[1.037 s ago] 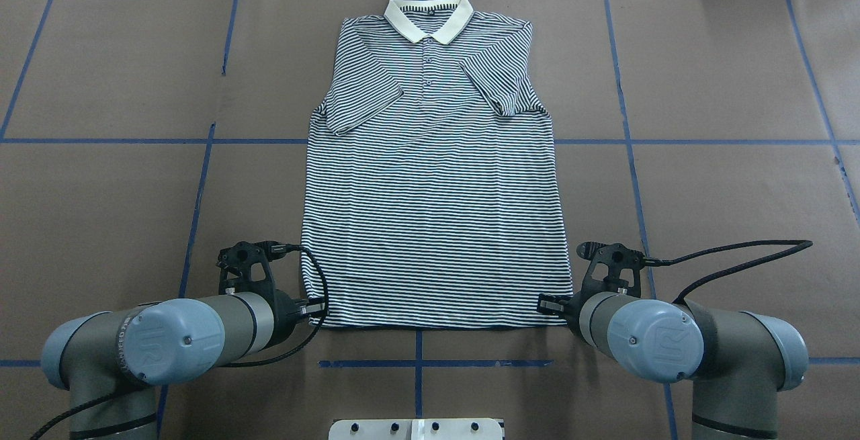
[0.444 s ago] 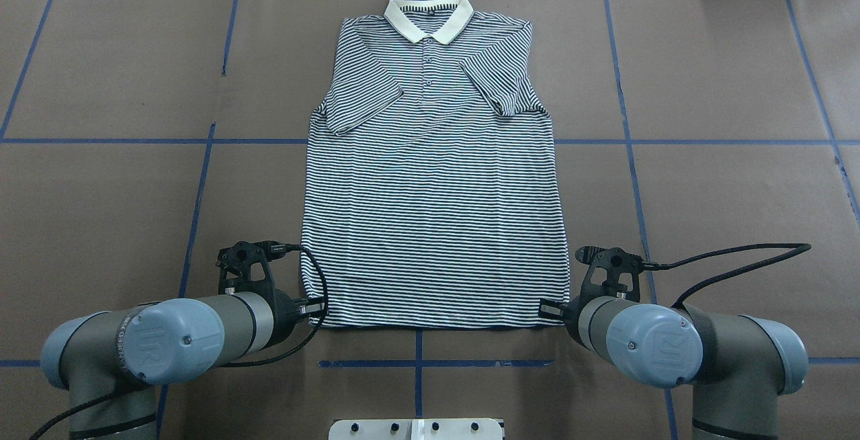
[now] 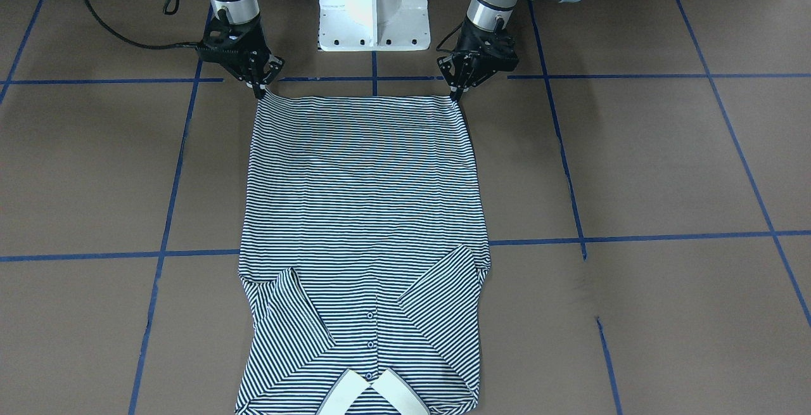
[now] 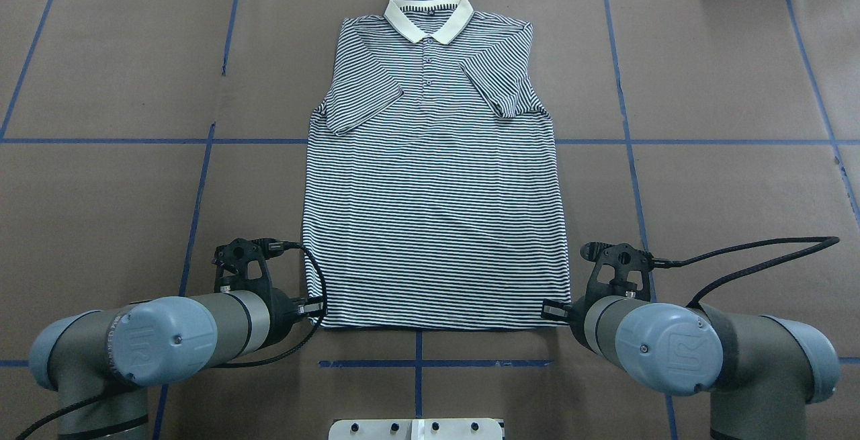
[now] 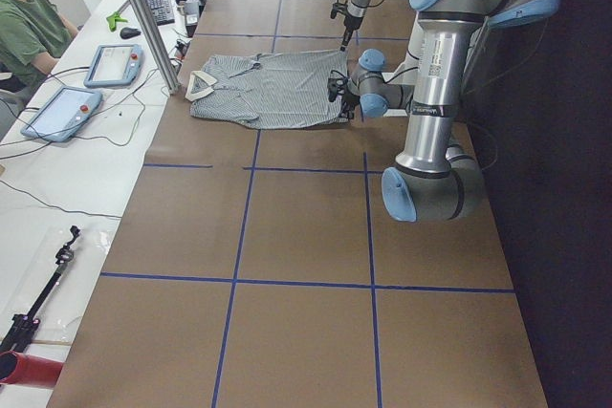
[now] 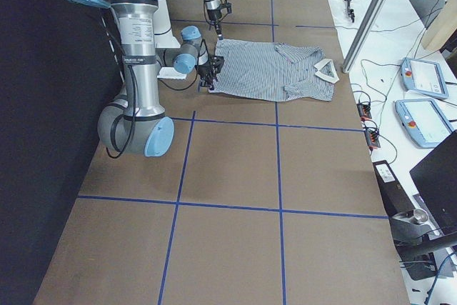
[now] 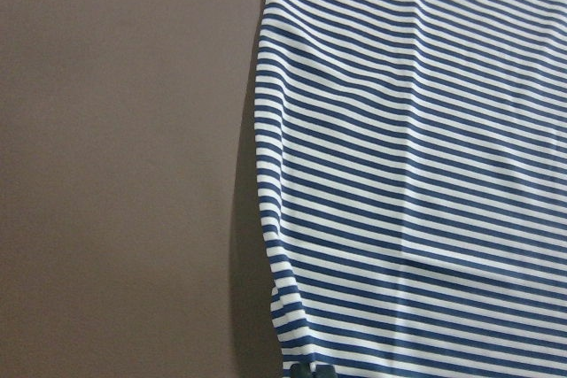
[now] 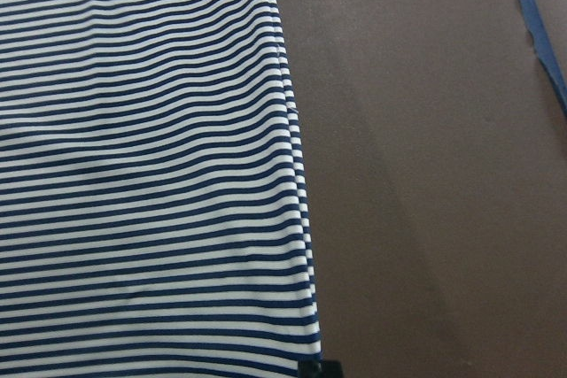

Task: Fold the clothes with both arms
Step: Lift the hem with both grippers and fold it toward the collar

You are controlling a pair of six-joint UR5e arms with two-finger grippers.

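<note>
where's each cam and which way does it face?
Front: across table, facing base; left gripper, right gripper at shirt hem.
Overhead: behind base, looking forward and down; left arm, right arm.
Left side: table end; left arm nearest.
Right side: opposite end; right arm nearest.
Left wrist: down at hem corner; fingertips.
Right wrist: other hem corner; fingertips.
All share the shirt.

Navy-and-white striped fabric (image 8: 142,157) fills the frame from 6 o'clock round through 9 to 12 o'clock. It lies flat on a brown table surface (image 8: 425,183), with shallow ripples bending the stripes toward 9 o'clock. Its side edge runs from 12 o'clock down to 6 o'clock, leaning slightly toward 5. The bare brown surface takes the side from 1 to 5 o'clock. A strip of blue tape (image 8: 540,28) crosses the corner at 2 o'clock. At 6 o'clock, only a black sliver of the right gripper (image 8: 320,369) shows, touching the fabric's edge.
</note>
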